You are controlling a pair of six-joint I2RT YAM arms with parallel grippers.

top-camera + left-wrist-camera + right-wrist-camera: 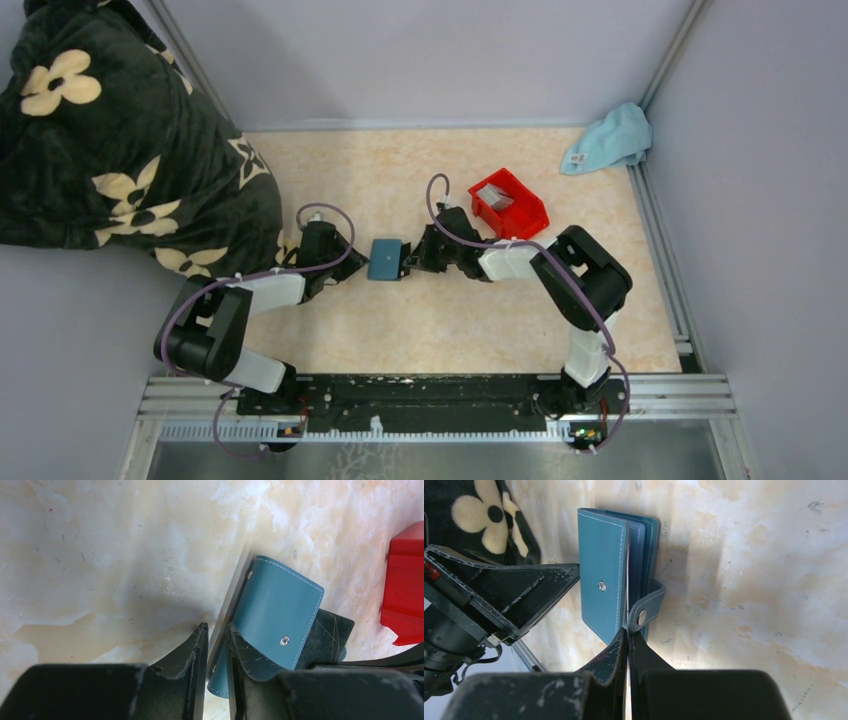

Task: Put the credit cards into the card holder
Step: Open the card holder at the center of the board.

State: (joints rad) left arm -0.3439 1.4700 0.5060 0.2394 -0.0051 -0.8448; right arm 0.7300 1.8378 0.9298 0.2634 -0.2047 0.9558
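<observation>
1. The holder (pixel 385 258) is seen at the middle of the table (pixel 450 320), just between the two sets of fingers.
2. In the top view its long axis runs from the near side to the far side, with a slight tilt. The teal cover with the small snap is turned upward.
3. The cover is parted a little from the inner leaves. The unfastened strap (pixel 646 611) hangs on the side of the right arm.
4. Whether the holder rests on the table or is lifted cannot be told.
5. The left fingers (pixel 196 652) are slightly apart and at the holder's edge. A teal corner is visible between them.
6. The right fingers (pixel 613 655) are pressed together, with their tips at the end of the strap. A thin pale line runs from their gap up between the cover and the leaves. It cannot be told if this is a card.
7. A few grey cards lie in the red bin (pixel 528 214), which stands beyond the right arm, apart from the holder.
8. A light blue cloth (pixel 610 138) is placed at the far right corner. A dark flowered blanket (pixel 100 150) is heaped at the left.
</observation>
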